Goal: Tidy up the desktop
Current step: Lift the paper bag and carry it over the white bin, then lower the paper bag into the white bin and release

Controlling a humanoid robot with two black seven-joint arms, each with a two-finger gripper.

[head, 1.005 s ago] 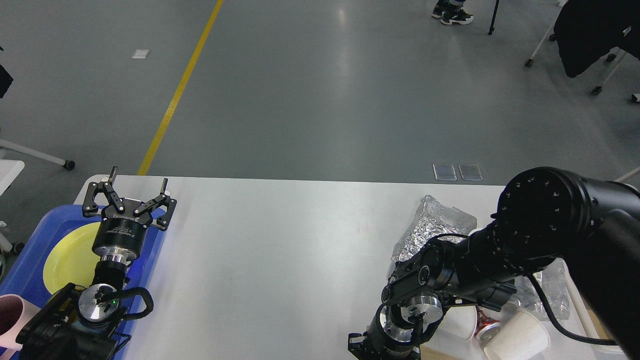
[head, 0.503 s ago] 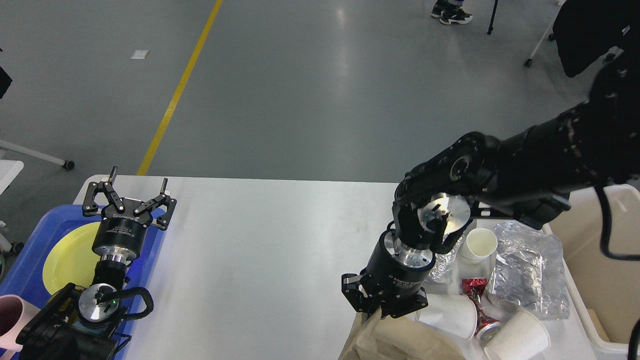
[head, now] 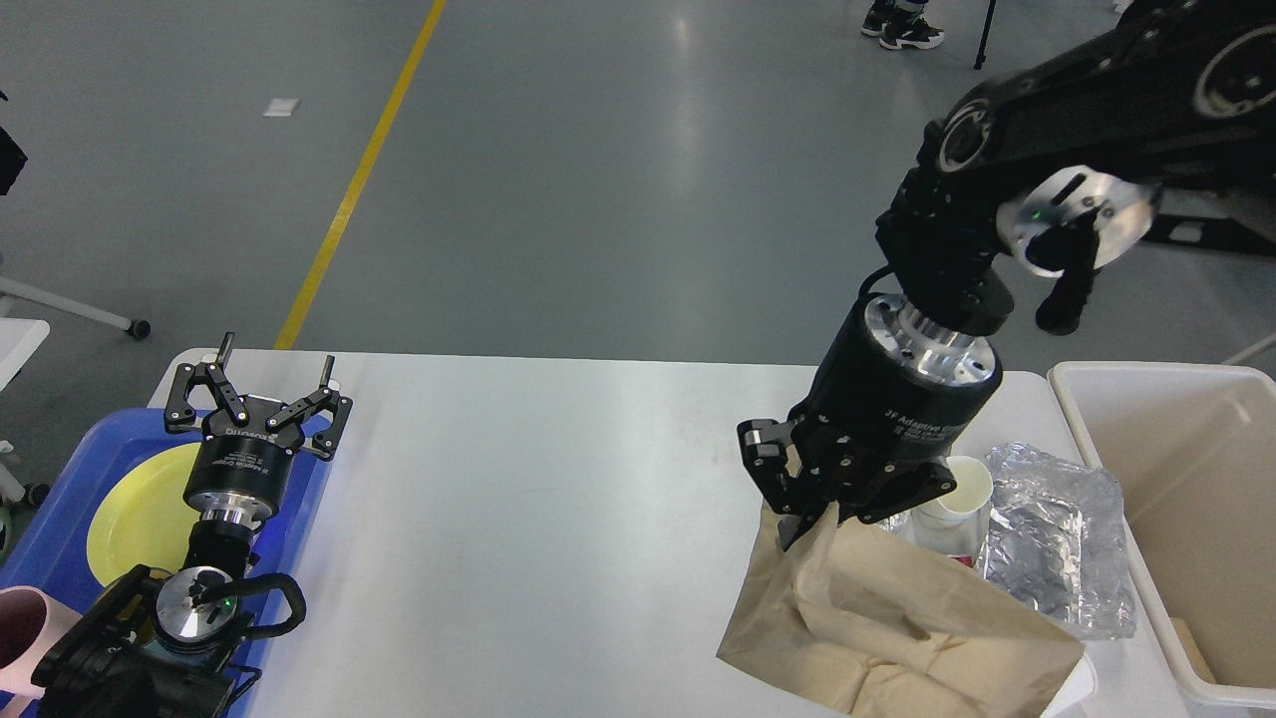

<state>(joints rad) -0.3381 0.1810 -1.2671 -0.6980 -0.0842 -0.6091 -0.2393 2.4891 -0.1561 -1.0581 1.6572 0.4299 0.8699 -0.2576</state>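
Right gripper point(head: 809, 499): fingers clamped on paper bag's point(head: 897, 623) top edge; bin point(head: 1156, 399) lies to its right. Left gripper point(head: 257, 389): fingers apart, well away across the table point(head: 538, 479).

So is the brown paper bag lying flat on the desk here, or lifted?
Lifted: the right gripper pinches the brown paper bag at its top edge, and it hangs crumpled below.

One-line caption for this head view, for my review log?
Right gripper lifts a crumpled brown paper bag off the desktop; left gripper hangs open over the blue tray.
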